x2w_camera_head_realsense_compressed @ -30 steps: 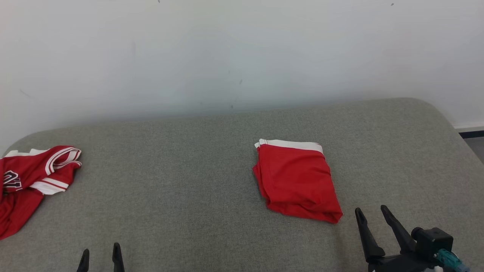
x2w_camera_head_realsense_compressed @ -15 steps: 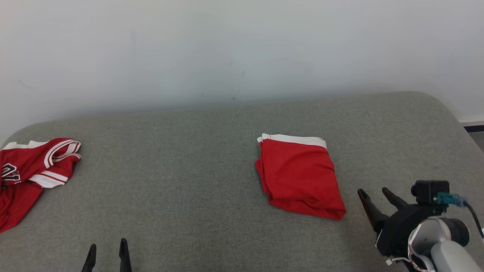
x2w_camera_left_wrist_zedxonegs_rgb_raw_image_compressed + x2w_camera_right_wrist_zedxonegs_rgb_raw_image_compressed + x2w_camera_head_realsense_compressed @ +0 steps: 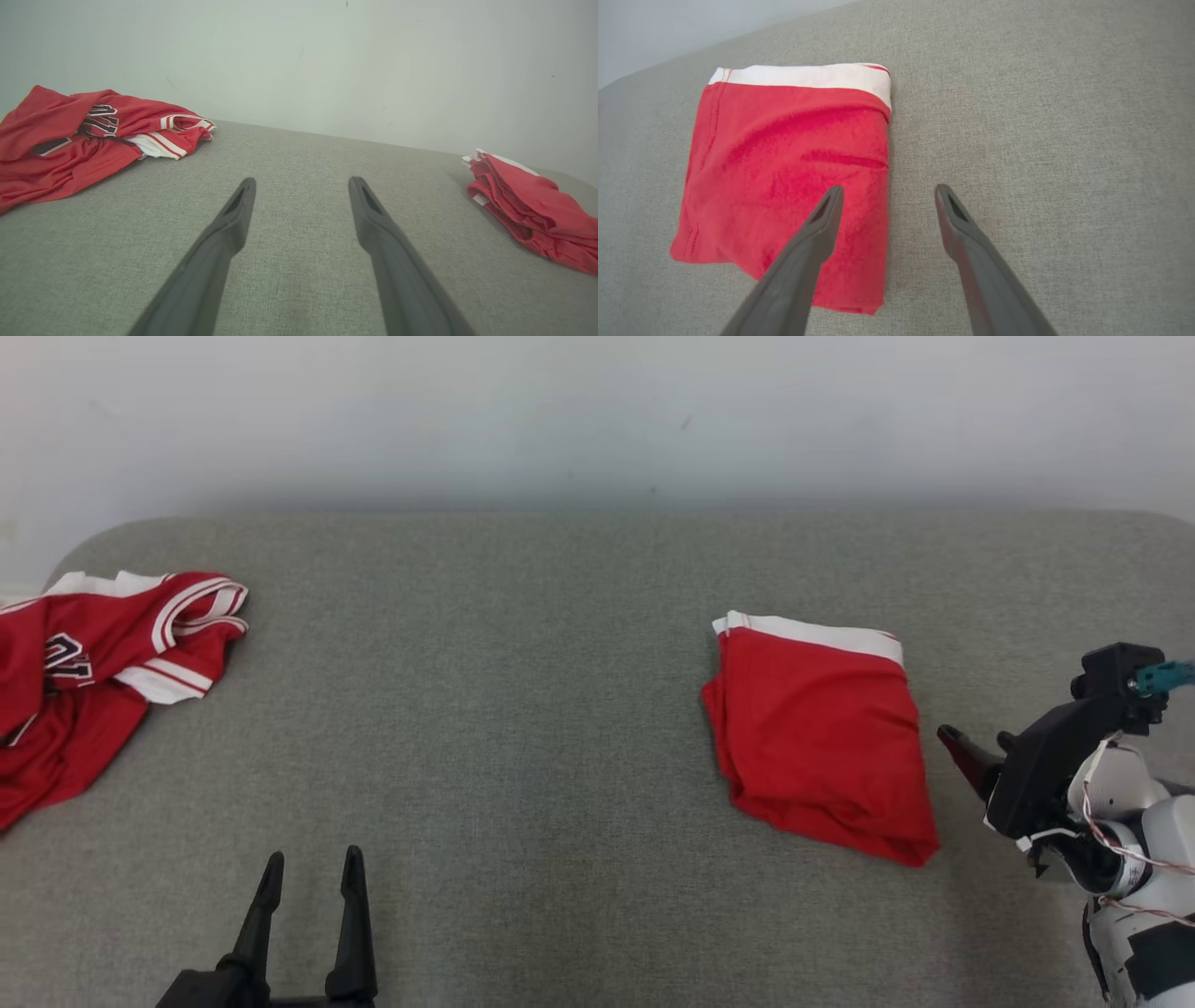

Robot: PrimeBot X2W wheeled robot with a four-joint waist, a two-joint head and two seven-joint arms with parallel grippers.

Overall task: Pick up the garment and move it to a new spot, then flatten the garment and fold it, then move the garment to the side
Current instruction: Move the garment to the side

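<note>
Garment [image 3: 822, 737]: red shorts with a white waistband, already folded into a compact block. It lies flat toward the right end of the grey fabric-covered worktop [image 3: 523, 709], well in from the front and rear edges. Judged from this state, folding is complete and the step in hand is the last one, moving the bundle to the side.

Right tool [image 3: 976, 739]: you see it just beside the garment's right edge, jaws spread wide, holding nothing. In the right wrist view one finger [image 3: 817, 228] lies over the cloth's near right corner and the other over bare worktop. Whether either tip touches cannot be told. Your next move calls for lowering across that edge, catching all layers at once and closing firmly. You would then carry the block low so the folds do not spill.

Left tool [image 3: 314, 855]: near the front edge, left of centre, jaws wide, empty.

Red jersey [image 3: 103, 653]: crumpled at the left end of the worktop, well apart from both tools.
</note>
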